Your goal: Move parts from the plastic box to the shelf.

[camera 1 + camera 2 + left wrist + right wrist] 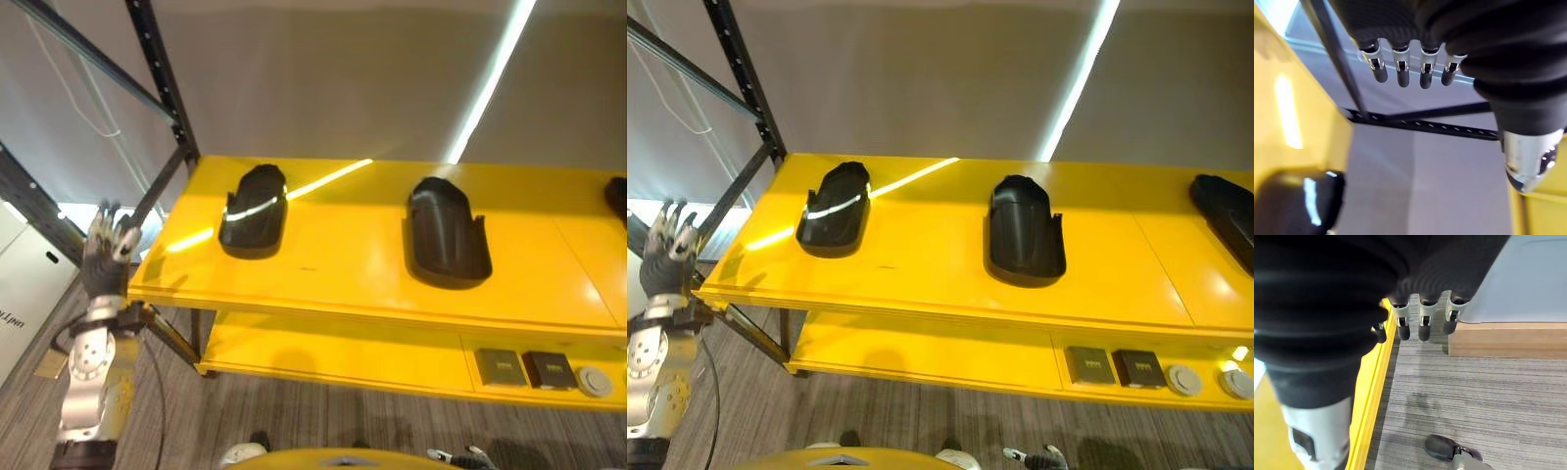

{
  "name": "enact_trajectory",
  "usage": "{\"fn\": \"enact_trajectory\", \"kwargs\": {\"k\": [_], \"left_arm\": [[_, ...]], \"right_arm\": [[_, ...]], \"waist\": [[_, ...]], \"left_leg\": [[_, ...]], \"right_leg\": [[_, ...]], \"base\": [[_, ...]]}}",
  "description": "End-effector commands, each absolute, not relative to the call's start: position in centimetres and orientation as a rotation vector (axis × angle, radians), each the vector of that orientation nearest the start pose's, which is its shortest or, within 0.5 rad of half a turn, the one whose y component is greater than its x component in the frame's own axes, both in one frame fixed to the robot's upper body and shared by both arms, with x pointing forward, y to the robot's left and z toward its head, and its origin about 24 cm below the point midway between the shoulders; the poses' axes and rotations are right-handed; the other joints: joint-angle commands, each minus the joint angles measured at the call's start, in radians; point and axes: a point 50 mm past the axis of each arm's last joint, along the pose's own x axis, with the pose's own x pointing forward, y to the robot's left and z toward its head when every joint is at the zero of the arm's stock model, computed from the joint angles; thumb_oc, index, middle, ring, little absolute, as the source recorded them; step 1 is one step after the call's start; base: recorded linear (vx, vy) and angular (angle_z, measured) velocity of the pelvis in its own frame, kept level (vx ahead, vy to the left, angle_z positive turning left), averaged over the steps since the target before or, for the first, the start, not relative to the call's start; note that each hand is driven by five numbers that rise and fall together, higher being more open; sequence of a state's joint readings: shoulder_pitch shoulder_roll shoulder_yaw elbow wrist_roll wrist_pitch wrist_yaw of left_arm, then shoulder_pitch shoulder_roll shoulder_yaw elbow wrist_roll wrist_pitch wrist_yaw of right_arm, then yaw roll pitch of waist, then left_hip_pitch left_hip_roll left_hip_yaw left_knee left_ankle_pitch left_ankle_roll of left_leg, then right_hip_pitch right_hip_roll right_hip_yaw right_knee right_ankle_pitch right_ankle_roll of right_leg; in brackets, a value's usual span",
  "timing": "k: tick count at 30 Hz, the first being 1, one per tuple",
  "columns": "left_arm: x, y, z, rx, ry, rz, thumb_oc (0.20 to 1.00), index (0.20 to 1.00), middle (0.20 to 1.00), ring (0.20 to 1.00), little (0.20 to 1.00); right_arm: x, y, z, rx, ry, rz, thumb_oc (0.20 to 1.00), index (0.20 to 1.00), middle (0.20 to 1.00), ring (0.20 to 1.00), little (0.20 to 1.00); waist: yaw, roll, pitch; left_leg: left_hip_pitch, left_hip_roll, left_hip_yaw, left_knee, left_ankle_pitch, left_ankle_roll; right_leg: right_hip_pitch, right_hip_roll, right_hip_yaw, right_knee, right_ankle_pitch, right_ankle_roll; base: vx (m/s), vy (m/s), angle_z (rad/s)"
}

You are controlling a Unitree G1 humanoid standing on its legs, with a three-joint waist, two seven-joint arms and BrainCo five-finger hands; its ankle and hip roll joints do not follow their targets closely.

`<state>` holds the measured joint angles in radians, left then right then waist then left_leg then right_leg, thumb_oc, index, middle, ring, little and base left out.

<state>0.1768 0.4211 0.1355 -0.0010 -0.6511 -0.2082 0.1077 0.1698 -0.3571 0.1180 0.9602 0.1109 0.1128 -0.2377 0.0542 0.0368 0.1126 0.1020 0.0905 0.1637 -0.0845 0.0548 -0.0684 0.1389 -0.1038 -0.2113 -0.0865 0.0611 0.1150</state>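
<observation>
In the left eye view, a glossy yellow metal shelf point(323, 284) is seen with two black moulded plastic parts lying on its upper board: a rounded black part point(253, 210) toward the shelf's left end and a longer black scoop-shaped part point(447, 233) near the middle, well apart. A third black part point(617, 196) is cut off at the shelf's right end. The left hand point(101, 255) is raised just beside the shelf's left front corner, fingers straight and spread, nothing held. The step in hand is judged to be a release just completed or a return for another part; the plastic box cannot be found in these views, so the next move is judged to call for a turn away from the shelf toward the box.

In the right eye view, small dark square blocks point(1089, 364) and grey discs point(1183, 379) are shown on the shelf's lower board, and a black perforated steel upright point(745, 83) stands at the shelf's left rear corner.

In the left wrist view, the left hand's fingers point(1402, 73) are seen relaxed and empty, with the rounded part beyond them.

In the right wrist view, the right hand point(1422, 323) hangs with loose, empty fingers beside the shelf's yellow edge, above grey striped carpet point(1474, 401); a pale-topped object with a wooden edge point(1508, 340) stands on the floor.
</observation>
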Motion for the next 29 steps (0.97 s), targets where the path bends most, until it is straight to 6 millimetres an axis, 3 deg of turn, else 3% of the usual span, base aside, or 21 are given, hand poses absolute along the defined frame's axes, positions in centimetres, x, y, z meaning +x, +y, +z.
{"fn": "enact_trajectory", "kwargs": {"k": [1, 2, 3, 5, 6, 7, 8, 10, 11, 13, 18, 29], "left_arm": [[19.4, 29.4, -0.6, -0.257, 0.172, 0.417, 1.0, 1.0, 1.0, 1.0, 1.0], [18.7, 29.5, -1.8, -0.263, 0.212, 0.435, 1.0, 1.0, 1.0, 1.0, 1.0], [17.0, 29.5, -4.6, -0.276, 0.352, 0.469, 1.0, 1.0, 1.0, 1.0, 1.0], [15.2, 29.3, -7.0, -0.248, 0.483, 0.485, 1.0, 1.0, 1.0, 1.0, 1.0], [10.9, 27.8, -11.5, -0.21, 0.717, 0.464, 1.0, 1.0, 1.0, 1.0, 1.0], [10.0, 27.3, -12.4, -0.19, 0.807, 0.462, 1.0, 1.0, 1.0, 1.0, 1.0], [7.7, 26.7, -13.9, -0.156, 0.929, 0.46, 1.0, 1.0, 1.0, 1.0, 1.0], [6.4, 26.2, -14.8, -0.118, 1.041, 0.453, 1.0, 1.0, 1.0, 1.0, 1.0], [4.4, 25.6, -15.7, -0.075, 1.145, 0.435, 1.0, 1.0, 1.0, 1.0, 1.0], [3.2, 24.4, -16.5, -0.069, 1.224, 0.395, 1.0, 1.0, 1.0, 1.0, 1.0], [4.3, 23.3, -16.7, -0.035, 1.205, 0.359, 1.0, 1.0, 1.0, 1.0, 1.0], [5.3, 24.0, -16.3, 0.061, 1.174, 0.292, 1.0, 1.0, 1.0, 1.0, 1.0]], "right_arm": [[8.3, -27.9, -14.2, -0.471, 1.206, -0.248, 1.0, 1.0, 1.0, 1.0, 1.0], [8.3, -27.8, -14.2, -0.472, 1.209, -0.241, 1.0, 1.0, 1.0, 1.0, 1.0], [8.3, -27.7, -14.3, -0.477, 1.22, -0.219, 1.0, 1.0, 1.0, 1.0, 1.0], [8.1, -27.5, -14.5, -0.474, 1.236, -0.202, 1.0, 1.0, 1.0, 1.0, 1.0], [7.2, -27.1, -15.1, -0.416, 1.281, -0.221, 1.0, 1.0, 1.0, 1.0, 1.0], [7.0, -27.1, -15.2, -0.396, 1.295, -0.232, 1.0, 1.0, 1.0, 1.0, 1.0], [6.7, -26.8, -15.4, -0.375, 1.315, -0.245, 1.0, 1.0, 1.0, 1.0, 1.0], [6.4, -26.6, -15.6, -0.354, 1.345, -0.256, 1.0, 1.0, 1.0, 1.0, 1.0], [6.0, -26.5, -15.7, -0.339, 1.381, -0.261, 1.0, 1.0, 1.0, 1.0, 1.0], [5.2, -26.3, -16.0, -0.319, 1.442, -0.267, 1.0, 1.0, 1.0, 1.0, 1.0], [4.6, -25.2, -16.5, -0.322, 1.457, -0.266, 1.0, 1.0, 1.0, 1.0, 1.0], [5.1, -25.1, -16.4, -0.345, 1.433, -0.271, 1.0, 1.0, 1.0, 1.0, 1.0]], "waist": [[0.008, -0.03, 0.042], [0.009, -0.032, 0.039], [0.012, -0.034, 0.043], [0.015, -0.035, 0.045], [0.02, -0.042, 0.045], [0.021, -0.042, 0.048], [0.017, -0.044, 0.048], [0.013, -0.046, 0.045], [0.007, -0.049, 0.044], [-0.008, -0.052, 0.037], [-0.021, -0.06, 0.028], [-0.024, -0.063, 0.024]], "left_leg": [[-0.018, 0.046, -0.009, 0.073, -0.048, -0.013], [-0.023, 0.045, -0.01, 0.073, -0.046, -0.013], [-0.023, 0.046, -0.009, 0.074, -0.047, -0.011], [-0.024, 0.046, -0.01, 0.075, -0.046, -0.011], [-0.027, 0.046, -0.008, 0.073, -0.044, -0.006], [-0.023, 0.046, -0.008, 0.073, -0.046, -0.005], [-0.021, 0.044, -0.007, 0.071, -0.048, -0.002], [-0.024, 0.041, -0.006, 0.072, -0.048, 0.001], [-0.022, 0.041, -0.003, 0.072, -0.048, 0.002], [-0.009, 0.044, 0.006, 0.069, -0.05, 0.005], [-0.002, 0.039, 0.016, 0.07, -0.062, 0.012], [-0.011, 0.035, 0.021, 0.077, -0.069, 0.017]], "right_leg": [[-0.017, -0.056, -0.046, 0.042, -0.029, 0.034], [-0.021, -0.057, -0.047, 0.042, -0.029, 0.034], [-0.02, -0.057, -0.052, 0.045, -0.032, 0.035], [-0.022, -0.057, -0.055, 0.048, -0.033, 0.035], [-0.024, -0.056, -0.058, 0.046, -0.03, 0.035], [-0.02, -0.054, -0.058, 0.046, -0.031, 0.035], [-0.022, -0.053, -0.053, 0.046, -0.031, 0.037], [-0.026, -0.053, -0.05, 0.046, -0.029, 0.038], [-0.025, -0.05, -0.043, 0.045, -0.03, 0.038], [-0.017, -0.043, -0.028, 0.041, -0.033, 0.036], [-0.019, -0.039, -0.01, 0.038, -0.03, 0.039], [-0.03, -0.035, 0.0, 0.036, -0.028, 0.039]], "base": [[-0.04, -0.009, 0.15], [-0.05, -0.017, 0.17], [-0.04, -0.015, 0.21], [-0.04, -0.023, 0.13], [-0.04, -0.032, 0.06], [-0.04, -0.028, 0.01], [0.0, 0.0, 0.0], [0.0, 0.0, 0.0], [0.0, 0.0, 0.0], [0.05, 0.009, -0.04], [0.03, 0.002, -0.11], [-0.01, -0.006, -0.03]]}}
